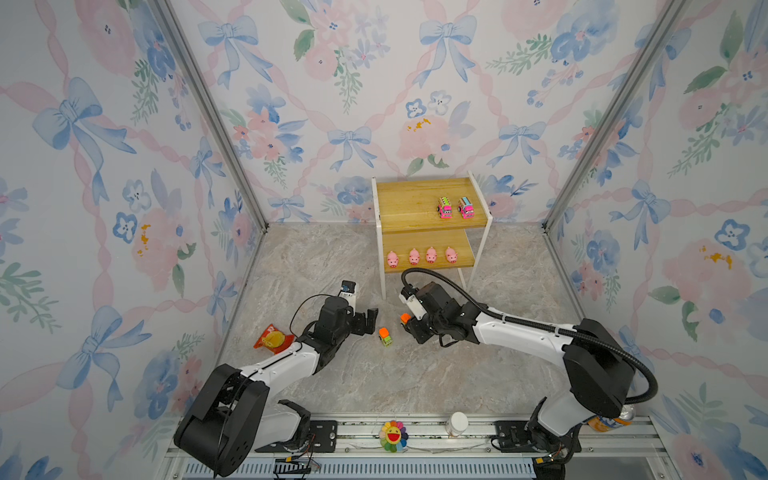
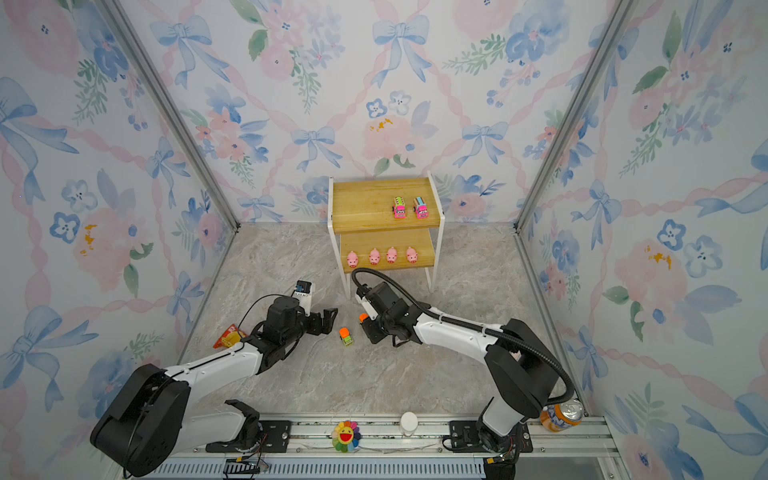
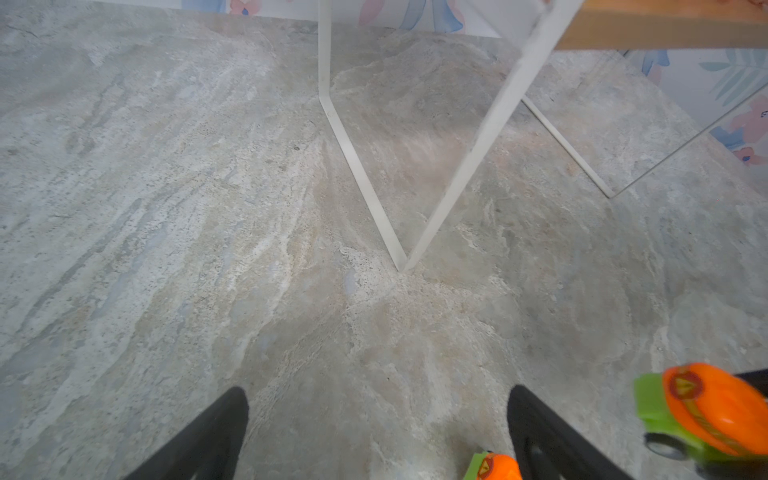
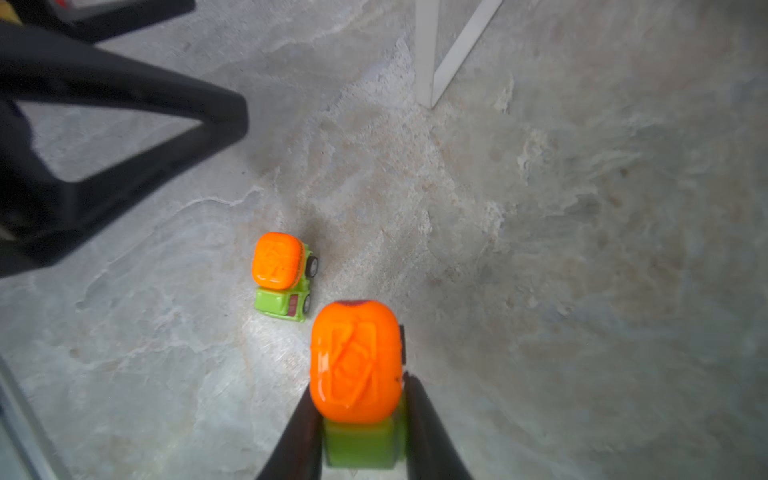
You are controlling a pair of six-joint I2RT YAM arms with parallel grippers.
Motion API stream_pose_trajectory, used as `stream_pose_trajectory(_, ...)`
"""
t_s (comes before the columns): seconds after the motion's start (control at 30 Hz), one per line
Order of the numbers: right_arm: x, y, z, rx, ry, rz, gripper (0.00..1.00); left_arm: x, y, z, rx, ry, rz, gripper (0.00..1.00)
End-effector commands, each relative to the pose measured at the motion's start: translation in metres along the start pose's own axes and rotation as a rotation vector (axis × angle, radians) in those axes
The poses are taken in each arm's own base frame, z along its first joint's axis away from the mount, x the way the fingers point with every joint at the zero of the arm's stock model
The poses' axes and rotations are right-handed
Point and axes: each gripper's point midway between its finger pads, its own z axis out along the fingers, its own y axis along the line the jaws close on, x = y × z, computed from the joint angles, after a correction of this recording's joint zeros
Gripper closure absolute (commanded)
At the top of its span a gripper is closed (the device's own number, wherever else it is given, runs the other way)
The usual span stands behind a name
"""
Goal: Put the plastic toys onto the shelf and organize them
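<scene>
My right gripper (image 1: 406,322) (image 4: 359,386) is shut on a green car with an orange top (image 4: 355,361) (image 3: 706,411), low over the floor in front of the shelf. A second green car (image 1: 385,336) (image 2: 346,336) (image 4: 282,274) stands on the floor between the two grippers. My left gripper (image 1: 368,322) (image 3: 378,395) is open and empty, just left of that car. The shelf (image 1: 415,199) (image 2: 365,199) holds two pink cars (image 1: 444,208) (image 1: 466,208) on its top board. Several pink pigs (image 1: 414,256) stand in a row on its lower board.
An orange-red snack packet (image 1: 272,336) lies by the left arm. A rainbow flower (image 1: 392,435), a white bottle (image 1: 457,424) and a can (image 2: 561,415) sit on the front rail. The shelf's white front leg (image 4: 424,54) (image 3: 478,153) stands close beyond both grippers.
</scene>
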Motion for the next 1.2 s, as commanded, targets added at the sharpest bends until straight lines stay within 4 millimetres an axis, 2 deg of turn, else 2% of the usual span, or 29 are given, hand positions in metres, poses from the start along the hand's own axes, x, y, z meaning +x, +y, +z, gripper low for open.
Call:
stream_pose_trajectory(0.0, -0.019, 0.013, -0.064, -0.004, 0.031, -0.028, 0.76, -0.003, 0.003, -0.003, -0.007, -0.009, 0.008, 0.02)
stream_pose_trajectory(0.1, -0.053, 0.015, -0.121, 0.029, -0.022, -0.022, 0.76, -0.005, 0.002, -0.004, -0.007, -0.006, 0.013, 0.02)
stream_pose_trajectory(0.23, -0.101, 0.014, -0.184, 0.055, -0.140, 0.023, 0.80, -0.008, 0.000, -0.002, 0.004, -0.007, 0.016, 0.02)
stream_pose_trajectory(0.3, -0.124, 0.011, -0.207, 0.080, -0.213, 0.047, 0.80, -0.011, -0.002, 0.000, 0.015, -0.007, 0.025, 0.02)
stream_pose_trajectory(0.43, -0.162, -0.008, -0.233, 0.179, -0.327, 0.110, 0.82, -0.013, -0.005, 0.004, 0.031, 0.001, 0.041, 0.02)
stream_pose_trajectory(0.63, -0.208, -0.042, -0.243, 0.235, -0.453, 0.258, 0.82, -0.021, -0.009, 0.007, 0.051, -0.005, 0.060, 0.02)
stream_pose_trajectory(0.67, -0.213, -0.050, -0.234, 0.254, -0.447, 0.273, 0.82, -0.021, -0.009, 0.007, 0.056, -0.004, 0.063, 0.02)
stream_pose_trajectory(0.8, -0.230, -0.074, -0.228, 0.312, -0.463, 0.327, 0.82, -0.024, -0.010, 0.008, 0.063, -0.006, 0.066, 0.02)
stream_pose_trajectory(0.9, -0.239, -0.085, -0.223, 0.330, -0.469, 0.357, 0.82, -0.024, -0.009, 0.009, 0.064, -0.006, 0.068, 0.02)
stream_pose_trajectory(1.17, -0.244, -0.103, -0.201, 0.362, -0.434, 0.408, 0.82, -0.023, -0.006, 0.009, 0.060, -0.004, 0.063, 0.02)
